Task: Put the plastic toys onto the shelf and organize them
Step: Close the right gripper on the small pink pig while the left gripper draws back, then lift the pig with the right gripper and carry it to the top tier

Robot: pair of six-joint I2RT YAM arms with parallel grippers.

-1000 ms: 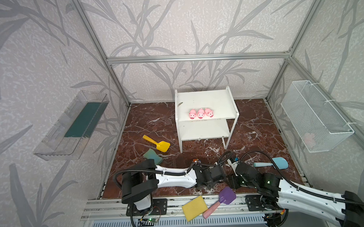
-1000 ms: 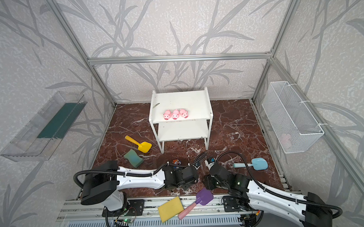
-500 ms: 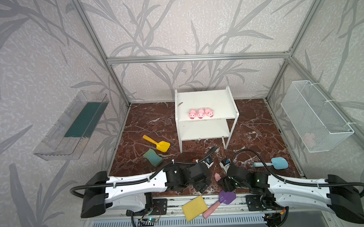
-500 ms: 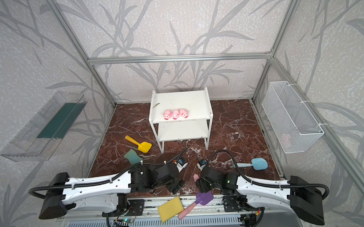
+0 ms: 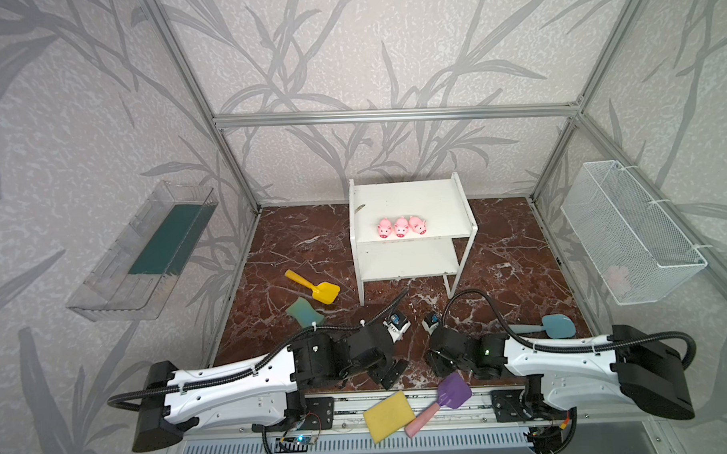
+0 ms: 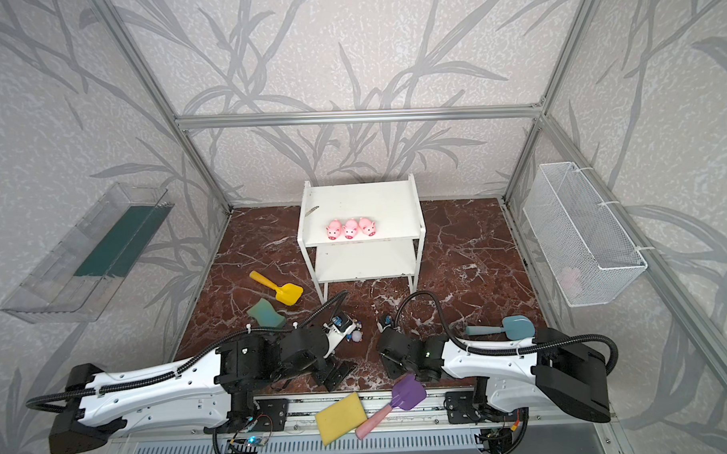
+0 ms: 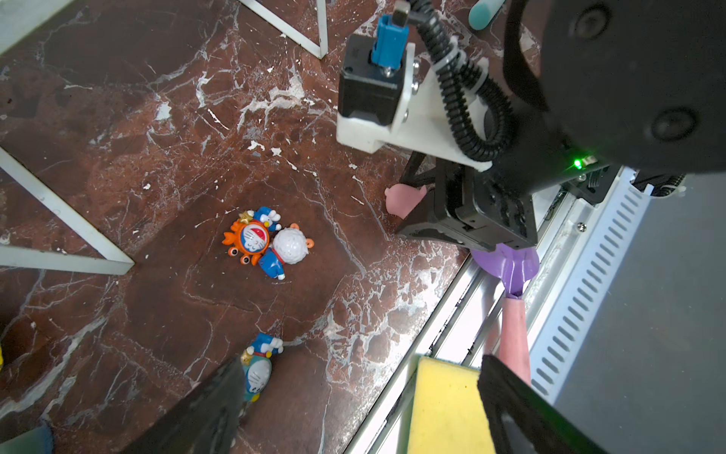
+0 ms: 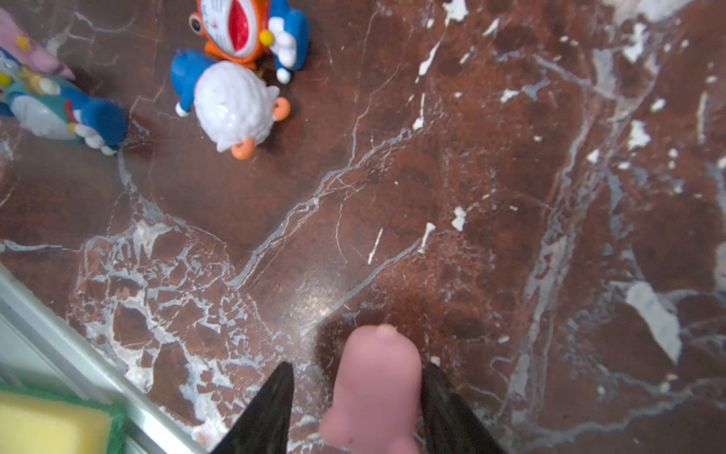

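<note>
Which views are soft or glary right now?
Right wrist view: the pink pig between the right fingers sits too close and is out of focus, and there is a glare patch on the marble floor just beyond it. Left wrist view: the figurines are sharp, while the left finger is a dark blur. Both top views: even light, no blur.

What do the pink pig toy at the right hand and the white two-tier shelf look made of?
Pink pig toy: moulded plastic or rubber, smooth, rounded; blur hides any gloss. White two-tier shelf: flat matte painted boards, likely wood or laminate; thin legs look metal.
</note>
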